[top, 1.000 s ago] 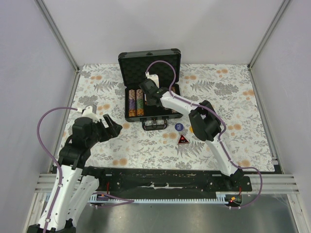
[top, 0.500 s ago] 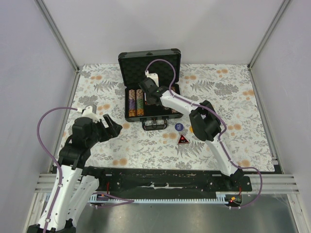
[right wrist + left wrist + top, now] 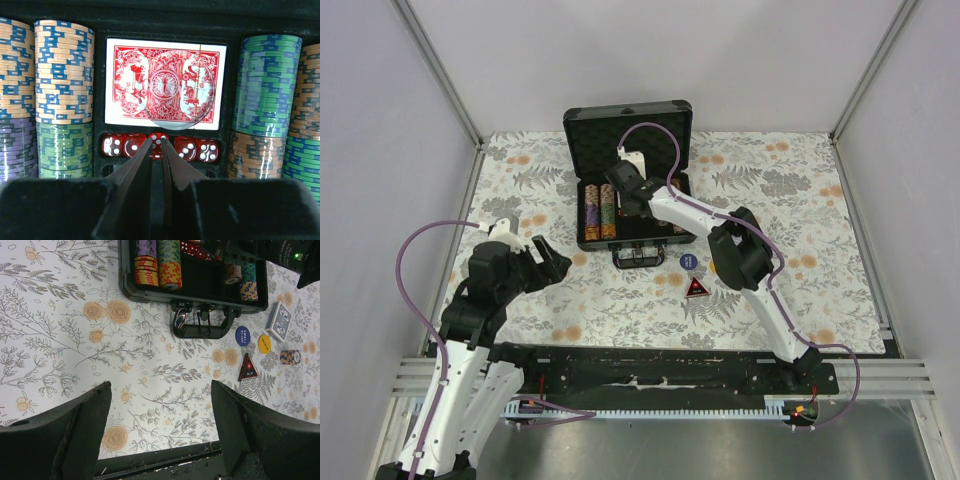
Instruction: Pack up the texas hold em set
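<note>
Texas hold em set briefcase [image 3: 588, 135]: right tool [image 3: 157, 149] has closed over the red dice [image 3: 187, 149], grip indeterminate, probably seating one; left tool [image 3: 161, 390] hangs open.

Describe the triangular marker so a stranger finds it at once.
Start at the open case and drop to its handle. On the floral tablecloth just nearer the arms lie loose pieces; the marker is the only triangle, black with a red face, beside a round blue button and a yellow button.
</note>
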Robot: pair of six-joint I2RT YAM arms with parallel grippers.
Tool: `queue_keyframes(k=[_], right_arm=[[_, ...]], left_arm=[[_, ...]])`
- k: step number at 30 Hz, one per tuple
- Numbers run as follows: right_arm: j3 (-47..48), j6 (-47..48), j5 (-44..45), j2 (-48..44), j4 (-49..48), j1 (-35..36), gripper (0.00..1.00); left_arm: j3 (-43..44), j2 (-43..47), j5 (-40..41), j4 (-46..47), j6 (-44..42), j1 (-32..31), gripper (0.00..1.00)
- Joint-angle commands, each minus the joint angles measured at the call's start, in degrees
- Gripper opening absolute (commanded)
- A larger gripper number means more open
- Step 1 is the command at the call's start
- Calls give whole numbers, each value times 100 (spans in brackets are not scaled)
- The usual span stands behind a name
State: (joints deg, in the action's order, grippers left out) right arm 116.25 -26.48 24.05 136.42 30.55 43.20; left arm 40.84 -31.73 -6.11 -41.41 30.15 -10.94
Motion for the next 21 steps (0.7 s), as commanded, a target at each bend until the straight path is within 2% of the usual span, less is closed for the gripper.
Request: queue_keyframes(k=[1,14,21], right_arm=[[276,82,3,236,13,-48,18],[390,108,-120,394,57,-110,18],[776,231,-129,403,188,-128,25]], left_arm=[[-15,17,57,186,114,30,86],[-15,-9,84,186,114,30,86],[-15,-9,84,186,114,30,86]])
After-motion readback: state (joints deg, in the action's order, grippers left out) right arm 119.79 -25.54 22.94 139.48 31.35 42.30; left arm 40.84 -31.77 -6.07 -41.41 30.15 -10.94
